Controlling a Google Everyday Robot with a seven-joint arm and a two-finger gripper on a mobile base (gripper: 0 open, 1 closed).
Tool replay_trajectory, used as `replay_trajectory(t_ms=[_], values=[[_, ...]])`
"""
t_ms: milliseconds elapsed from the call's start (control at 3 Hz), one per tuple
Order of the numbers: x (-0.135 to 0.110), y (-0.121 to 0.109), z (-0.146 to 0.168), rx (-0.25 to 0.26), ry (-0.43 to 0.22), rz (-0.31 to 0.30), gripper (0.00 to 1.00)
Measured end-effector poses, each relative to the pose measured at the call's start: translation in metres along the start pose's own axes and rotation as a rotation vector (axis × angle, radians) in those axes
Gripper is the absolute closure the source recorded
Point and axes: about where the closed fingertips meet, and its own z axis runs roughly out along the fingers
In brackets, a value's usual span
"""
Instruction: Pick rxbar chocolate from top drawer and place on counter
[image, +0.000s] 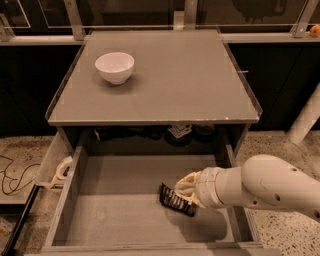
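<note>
The rounded cream gripper (187, 195) reaches into the wide, shallow grey top drawer (115, 205). Its fingers (186, 184) are opening at one end of the flat black crinkled rxbar chocolate (172, 198), tilted over the drawer's smooth floor. A glossy white bowl (114, 67) sits on the flat grey bench (175, 85).

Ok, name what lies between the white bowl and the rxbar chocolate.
Camera view: bare counter, its front edge, then top drawer floor. The gripper is at the rxbar chocolate.

No words, brands or numbers can be read anywhere. The rxbar chocolate (176, 200) shows only faint pale marks on its dark wrapper, too small to make out. The gripper (185, 191) sits against its right end, inside the top drawer (120, 210), right of the middle.
</note>
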Motion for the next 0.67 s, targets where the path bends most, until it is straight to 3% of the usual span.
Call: replay_trajectory(t_ms=[667], values=[[0.0000, 0.0000, 0.0000, 0.000, 0.000, 0.000, 0.34]])
